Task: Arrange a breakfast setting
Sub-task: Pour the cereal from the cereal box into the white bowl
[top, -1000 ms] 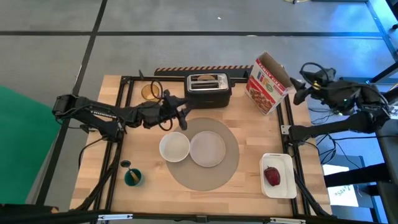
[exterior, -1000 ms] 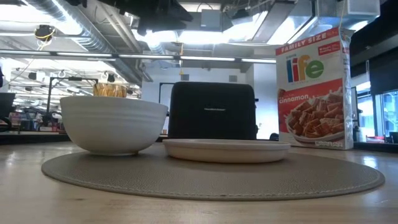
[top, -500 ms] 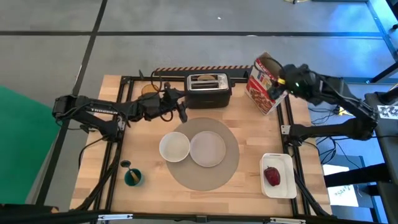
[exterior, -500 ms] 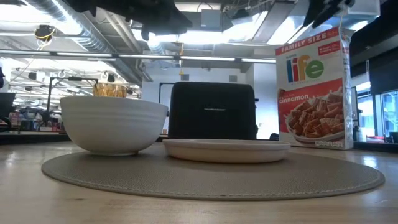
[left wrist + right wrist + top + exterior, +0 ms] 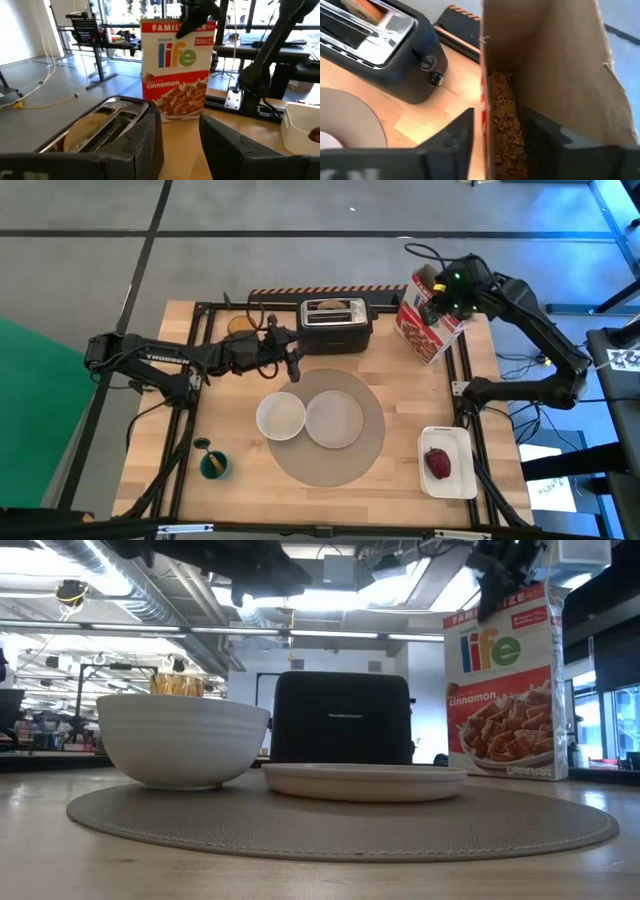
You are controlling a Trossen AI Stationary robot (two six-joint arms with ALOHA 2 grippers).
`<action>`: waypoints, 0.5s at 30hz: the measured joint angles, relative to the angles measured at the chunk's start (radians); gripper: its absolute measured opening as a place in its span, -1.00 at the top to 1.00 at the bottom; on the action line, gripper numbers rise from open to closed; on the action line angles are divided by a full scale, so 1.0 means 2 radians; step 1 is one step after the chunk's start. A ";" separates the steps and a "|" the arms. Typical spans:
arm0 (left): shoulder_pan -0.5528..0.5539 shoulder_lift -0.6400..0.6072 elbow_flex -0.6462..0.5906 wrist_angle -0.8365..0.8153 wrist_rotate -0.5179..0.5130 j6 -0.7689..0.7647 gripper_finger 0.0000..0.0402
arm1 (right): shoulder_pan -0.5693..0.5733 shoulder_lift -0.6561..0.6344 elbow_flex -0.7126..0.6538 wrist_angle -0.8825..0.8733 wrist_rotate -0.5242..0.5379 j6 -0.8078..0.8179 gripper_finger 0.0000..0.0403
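Observation:
A round grey mat (image 5: 345,465) lies mid-table with a white bowl (image 5: 281,417) and a small white plate (image 5: 334,420) on it. An amber tumbler (image 5: 240,325) stands at the far left. A bagel (image 5: 333,307) sits in the slots of the black toaster (image 5: 336,325). A red fruit (image 5: 438,463) lies in the white tray (image 5: 447,442). A spoon stands in the small green cup at the near left. My left gripper (image 5: 292,362) is open and empty, just left of the toaster's near corner (image 5: 145,125). My right gripper (image 5: 440,288) is open above the open top of the cereal box (image 5: 520,115), one finger over its inside, one outside.
The cereal box (image 5: 430,315) stands at the far right, by the table's frame rail (image 5: 462,370). A small green cup stands at the near left. Bare wood shows at the near left and between the toaster and the box.
My right gripper has swung in from beyond the table's right edge toward the far left and now stands over the cereal box's open top. My left gripper has shifted a little toward the toaster. Nothing on the table has moved.

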 joint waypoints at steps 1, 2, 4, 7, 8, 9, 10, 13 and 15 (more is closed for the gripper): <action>-0.001 0.000 0.000 -0.002 0.000 0.000 0.26 | -0.003 0.003 0.000 -0.003 -0.001 -0.002 0.39; -0.001 0.000 0.000 -0.003 0.000 -0.001 0.26 | -0.007 0.007 0.000 -0.006 -0.004 -0.005 0.48; -0.001 0.000 0.000 -0.004 0.000 -0.003 0.26 | -0.010 0.013 0.000 -0.010 -0.014 -0.016 0.68; -0.001 0.000 0.000 -0.004 0.000 0.000 0.22 | -0.009 0.020 0.000 -0.015 -0.031 -0.032 0.94; -0.001 0.000 0.000 -0.004 0.001 0.000 0.19 | -0.009 0.020 0.000 -0.016 -0.035 -0.037 0.96; -0.001 0.000 0.000 -0.004 0.001 0.000 0.17 | -0.008 0.020 0.000 -0.017 -0.035 -0.040 0.96; -0.001 0.000 0.000 -0.004 0.001 0.000 0.14 | -0.008 0.019 0.000 -0.018 -0.035 -0.041 0.97; -0.001 0.000 0.000 -0.004 0.001 0.000 0.02 | -0.009 0.019 0.020 -0.037 -0.034 -0.045 0.99; -0.001 0.000 0.000 -0.003 0.001 0.004 -0.06 | -0.009 0.019 0.050 -0.054 -0.029 -0.059 1.00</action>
